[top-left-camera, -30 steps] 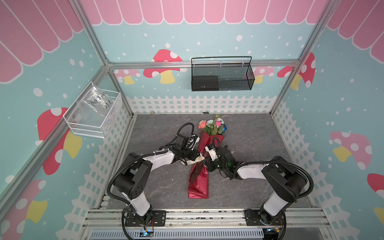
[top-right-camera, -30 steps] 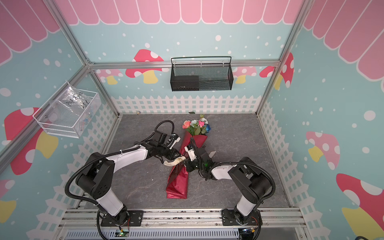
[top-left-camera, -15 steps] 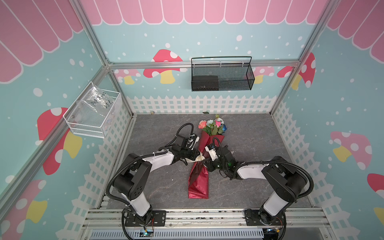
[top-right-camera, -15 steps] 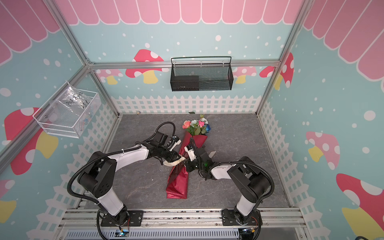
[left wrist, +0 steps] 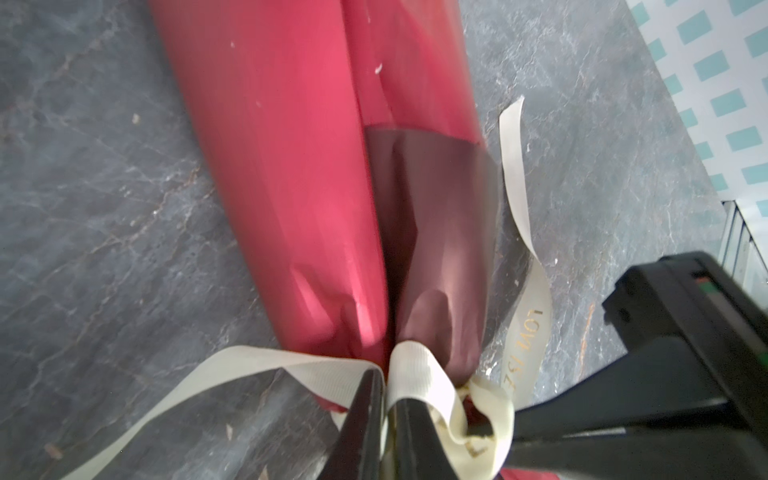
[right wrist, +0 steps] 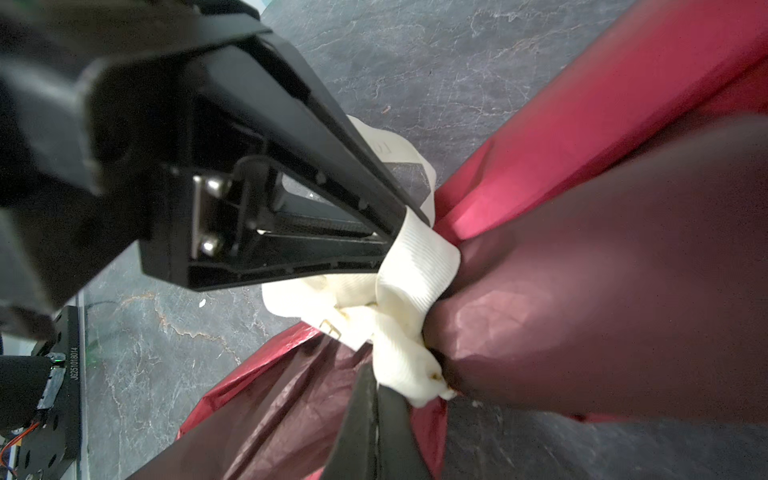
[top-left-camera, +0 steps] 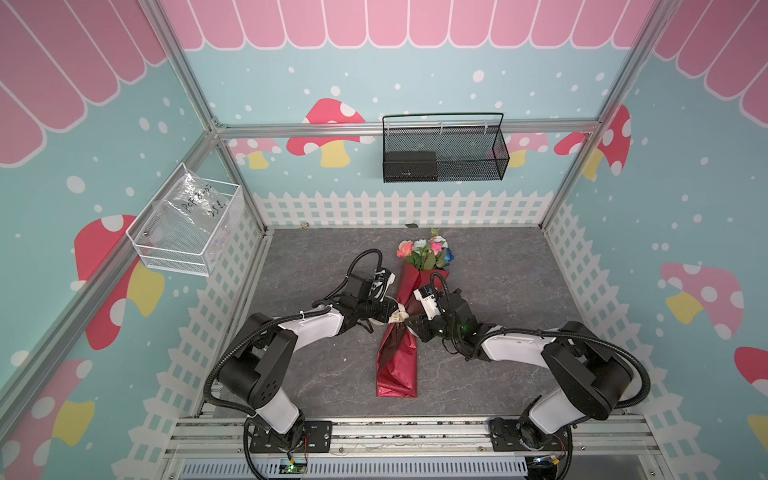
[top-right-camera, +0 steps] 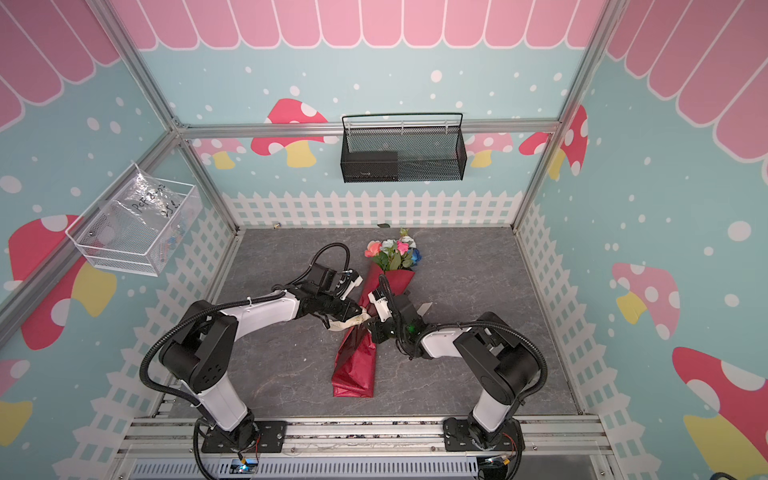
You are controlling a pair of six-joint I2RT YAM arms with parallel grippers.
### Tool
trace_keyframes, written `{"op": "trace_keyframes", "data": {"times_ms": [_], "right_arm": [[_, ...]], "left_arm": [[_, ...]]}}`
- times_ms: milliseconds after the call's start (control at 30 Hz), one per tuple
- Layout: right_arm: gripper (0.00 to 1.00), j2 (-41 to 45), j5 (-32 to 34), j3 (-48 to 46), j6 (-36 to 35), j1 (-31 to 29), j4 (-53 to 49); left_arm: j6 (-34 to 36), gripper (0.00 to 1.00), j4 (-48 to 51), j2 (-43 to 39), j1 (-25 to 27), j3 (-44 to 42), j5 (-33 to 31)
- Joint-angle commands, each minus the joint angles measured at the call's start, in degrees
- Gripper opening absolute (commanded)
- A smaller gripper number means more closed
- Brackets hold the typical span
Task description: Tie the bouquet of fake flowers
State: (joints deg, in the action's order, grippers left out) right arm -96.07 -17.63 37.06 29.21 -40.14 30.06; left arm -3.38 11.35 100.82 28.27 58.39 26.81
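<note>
The bouquet of fake flowers (top-left-camera: 395,361) (top-right-camera: 357,365) lies on the grey floor in both top views, with its blooms (top-left-camera: 424,251) at the far end and shiny red paper round the stems. A cream lettered ribbon (left wrist: 415,374) (right wrist: 415,257) is bunched round its narrow waist. My left gripper (left wrist: 386,374) (top-left-camera: 392,316) is shut on a ribbon loop at the waist. From the opposite side my right gripper (right wrist: 376,382) (top-left-camera: 411,322) is shut on the ribbon's knotted end. The two grippers almost meet over the wrap. A loose ribbon tail (top-right-camera: 424,308) trails on the floor.
A black wire basket (top-left-camera: 442,153) hangs on the back wall. A white wire basket (top-left-camera: 187,224) holding a plastic bag hangs on the left wall. A white picket fence (top-left-camera: 399,208) borders the floor. A small leaf (top-left-camera: 411,225) lies by the back fence.
My left gripper's jaws have closed on the ribbon at the bouquet's waist. The right arm's elbow has moved outward, and the bouquet has stayed where it was.
</note>
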Motion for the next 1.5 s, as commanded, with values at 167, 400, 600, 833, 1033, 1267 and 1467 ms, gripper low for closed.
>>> {"op": "trace_keyframes", "data": {"times_ms": [167,400,600,833,1033,1267,1467], "right_arm": [[0.0,-0.79,-0.22,0.8,-0.21,-0.29,0.61],[0.0,-0.58,-0.12,0.43,-0.12,-0.31,0.61],[0.02,-0.37,-0.14,0.33,-0.03,-0.33,0.65],[0.12,4.33,1.49,-1.12,-0.16,-0.29,-2.33],[0.27,11.55,3.76,-1.64,-1.92,0.37,-8.29],[0.26,10.29,2.9,2.77,-3.87,1.85,-10.0],[0.31,2.64,-0.37,9.72,-6.73,2.87,-10.72]], "left_arm": [[-4.38,0.13,-5.92,-0.25,0.63,-1.5,0.56],[-6.46,0.12,-11.11,-3.9,0.73,-4.85,-2.68],[-7.02,0.08,-11.67,-4.36,0.73,-5.45,-2.79],[-8.45,0.01,-16.27,-6.79,0.75,-8.7,-4.03],[-9.62,0.02,-22.5,-9.17,0.91,-12.68,-4.66],[-10.8,0.05,-27.61,-10.03,1.86,-15.06,-6.6],[-11.75,0.05,-29.16,-9.5,2.45,-15.5,-6.24]]}}
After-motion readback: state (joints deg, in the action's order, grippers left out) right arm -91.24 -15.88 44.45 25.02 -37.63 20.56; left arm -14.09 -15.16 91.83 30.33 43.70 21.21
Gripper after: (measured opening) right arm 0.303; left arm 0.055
